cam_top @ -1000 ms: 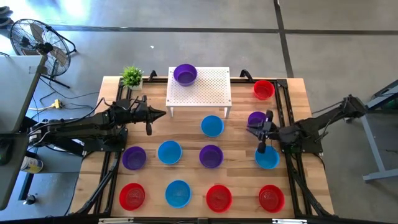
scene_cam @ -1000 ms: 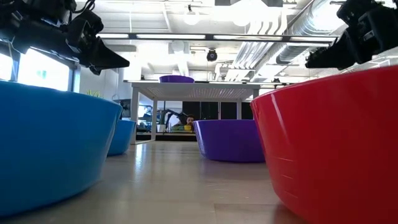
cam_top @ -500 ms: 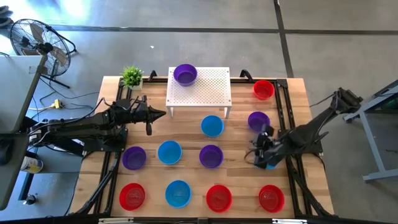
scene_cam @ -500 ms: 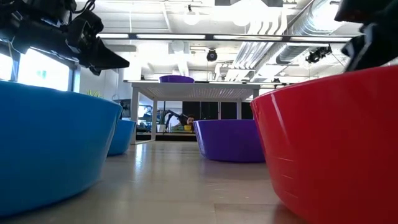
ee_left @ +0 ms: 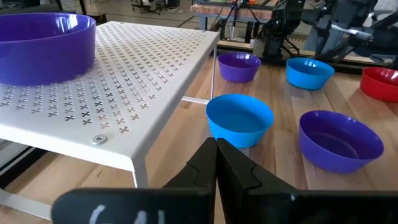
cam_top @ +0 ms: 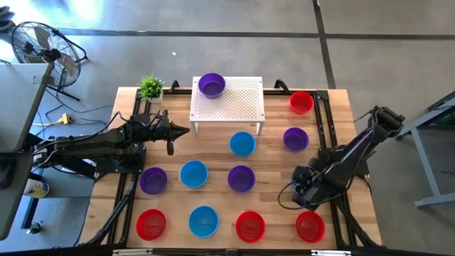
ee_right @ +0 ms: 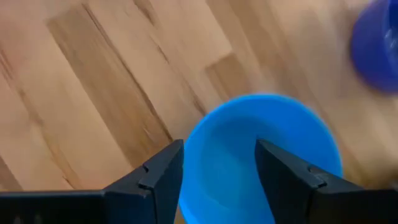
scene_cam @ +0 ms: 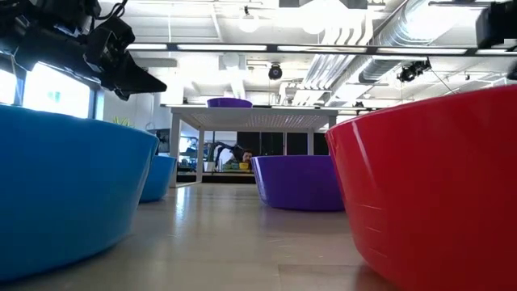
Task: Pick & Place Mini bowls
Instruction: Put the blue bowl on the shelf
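Right gripper [ee_right: 217, 171] half open over blue bowl [ee_right: 264, 158] — bowl empty; left gripper [ee_left: 216, 163] pinched together.

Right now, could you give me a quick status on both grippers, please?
Right gripper open over a blue bowl, both fingers above it. Left gripper shut, idle beside the stand. Nothing in the way.

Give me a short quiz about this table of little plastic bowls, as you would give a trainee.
1. How many small round plastic bowls sit on the white perforated stand?
2. True or false: the left gripper holds a red bowl.
3. The right gripper hangs open over a bowl of which colour? A red, B blue, C purple.
Key: 1 one, the purple bowl; 2 false, it is shut on nothing; 3 B, the blue bowl.
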